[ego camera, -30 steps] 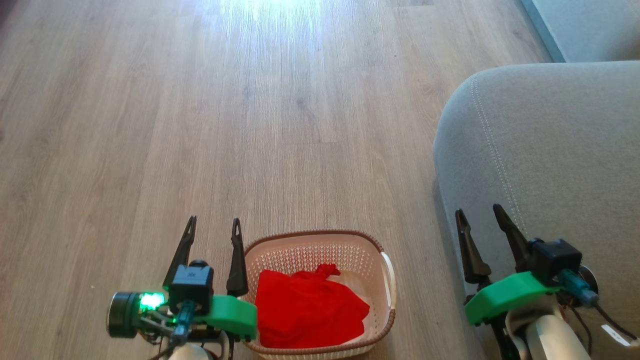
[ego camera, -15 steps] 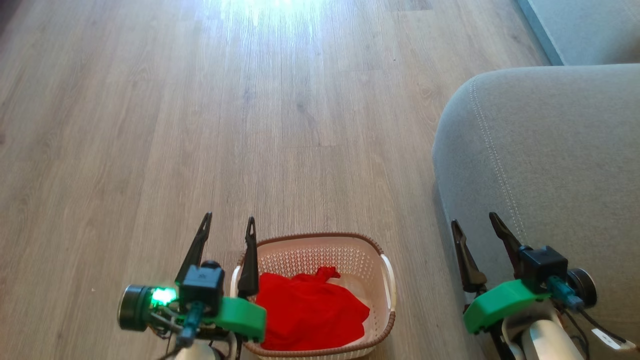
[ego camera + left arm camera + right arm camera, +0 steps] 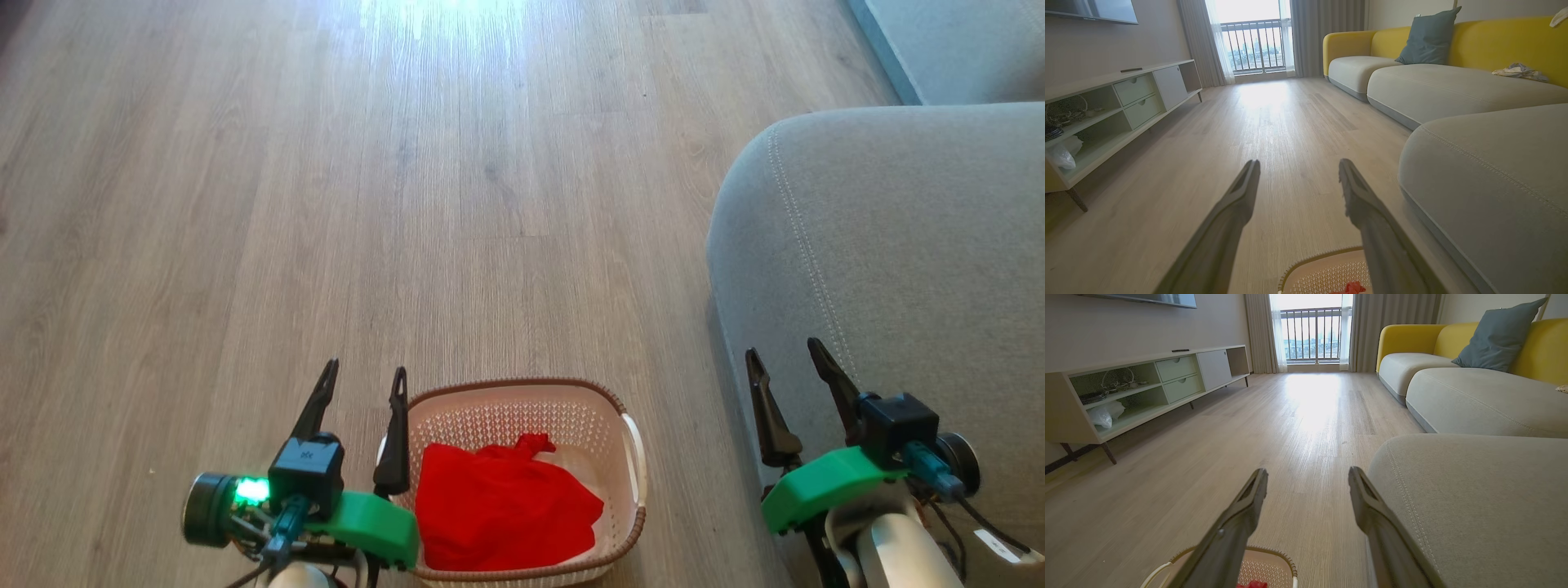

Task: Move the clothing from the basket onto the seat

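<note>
Left claw [image 3: 365, 367] and right claw [image 3: 782, 347] are hanging apart, empty.
Clothing [image 3: 498, 506] is lying in the basket [image 3: 522, 382], lower centre, just right of the nearer left claw.

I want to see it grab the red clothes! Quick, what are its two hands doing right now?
Left gripper: open, holding nothing.
Right gripper: open, holding nothing.

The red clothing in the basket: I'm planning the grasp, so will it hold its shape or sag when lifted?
The clothing will probably sag and drape: it lies crumpled in soft folds. It is likely light, being thin-looking fabric that fills only part of the basket. A pinch might lift just one layer, since the heap looks bunched.
</note>
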Motion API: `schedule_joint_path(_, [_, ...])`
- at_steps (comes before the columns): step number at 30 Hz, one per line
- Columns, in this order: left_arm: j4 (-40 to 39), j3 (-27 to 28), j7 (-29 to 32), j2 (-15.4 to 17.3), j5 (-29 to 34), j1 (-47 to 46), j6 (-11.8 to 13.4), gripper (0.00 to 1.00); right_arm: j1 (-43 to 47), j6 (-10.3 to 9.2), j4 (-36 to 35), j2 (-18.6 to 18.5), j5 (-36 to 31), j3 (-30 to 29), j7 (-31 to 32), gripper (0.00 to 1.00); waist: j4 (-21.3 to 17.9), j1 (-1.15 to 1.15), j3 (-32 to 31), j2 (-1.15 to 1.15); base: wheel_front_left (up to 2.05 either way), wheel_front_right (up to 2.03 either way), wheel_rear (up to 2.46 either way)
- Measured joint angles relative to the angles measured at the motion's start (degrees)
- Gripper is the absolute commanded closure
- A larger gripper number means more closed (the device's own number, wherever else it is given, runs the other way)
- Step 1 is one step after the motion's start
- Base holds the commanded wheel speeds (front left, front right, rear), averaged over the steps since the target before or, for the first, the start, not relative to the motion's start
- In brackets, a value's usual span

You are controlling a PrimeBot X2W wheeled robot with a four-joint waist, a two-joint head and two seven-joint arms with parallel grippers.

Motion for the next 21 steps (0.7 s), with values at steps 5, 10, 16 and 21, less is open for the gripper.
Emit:
schedule_joint_path(5, [0.5,0.2,0.0,-0.2,0.6,0.1,-1.0,0.00,0.0,0.00,0.0,0.0,0.0,0.0,0.0,0.00,-0.1,0.00,0.3,0.00,0.00,0.00,0.00])
schedule_joint_path(10, [1.9,0.0,0.0,-0.3,1.0,0.2,-1.7,0.00,0.0,0.00,1.1,0.0,-0.3,-0.1,0.0,0.00,-0.5,0.00,1.3,0.00,0.00,0.00,0.00])
schedule_joint_path(16, [5.0,-1.0,0.0,-0.4,1.7,0.1,-3.0,0.00,0.1,0.00,1.6,0.0,-0.5,0.2,0.0,0.00,-1.3,0.00,4.3,0.00,0.00,0.00,0.00])
schedule_joint_path(21, [9.2,-1.4,0.0,-0.4,2.0,-3.5,-3.6,0.00,-0.7,0.00,-0.4,0.0,-1.7,0.9,0.0,0.00,-2.1,0.00,9.8,0.00,0.00,0.00,0.00])
